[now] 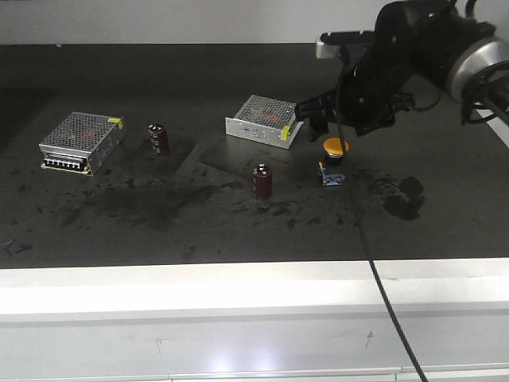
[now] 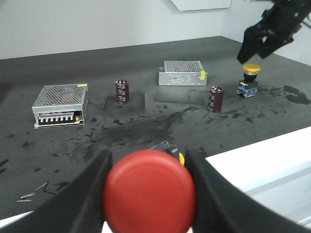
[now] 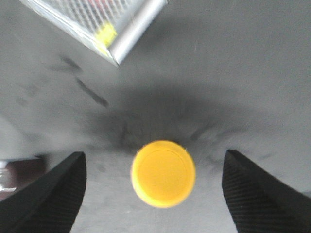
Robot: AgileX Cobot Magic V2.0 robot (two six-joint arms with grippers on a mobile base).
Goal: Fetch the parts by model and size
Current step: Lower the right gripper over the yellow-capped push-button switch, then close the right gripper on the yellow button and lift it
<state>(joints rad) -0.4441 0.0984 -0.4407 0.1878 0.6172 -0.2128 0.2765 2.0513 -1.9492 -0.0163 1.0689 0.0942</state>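
The yellow switch (image 1: 335, 149) stands upright on the table (image 1: 238, 239), over on the right side, with its dark base on the scuffed black surface. The right gripper (image 3: 154, 154) hangs just above it without touching. In the wrist view the yellow cap sits between the two fingers (image 3: 48, 194), which are spread wide with clear gaps on both sides.

The red switch (image 2: 150, 191) is off the table, clamped in the left gripper (image 2: 148, 160). That gripper's fingers (image 2: 90, 194) press against both sides, and the broad cap hides the body beneath.

Just left of the yellow switch and a little farther back lies a mesh box (image 1: 265, 121), one corner of it near the right gripper. A capacitor (image 1: 262, 181) stands upright left of the switch, slightly nearer the table's front edge. Well apart on the left are a second capacitor (image 1: 158, 138) and, beyond it, a second box (image 1: 83, 142). A black cable (image 1: 374, 263) droops from the right arm across the front edge.
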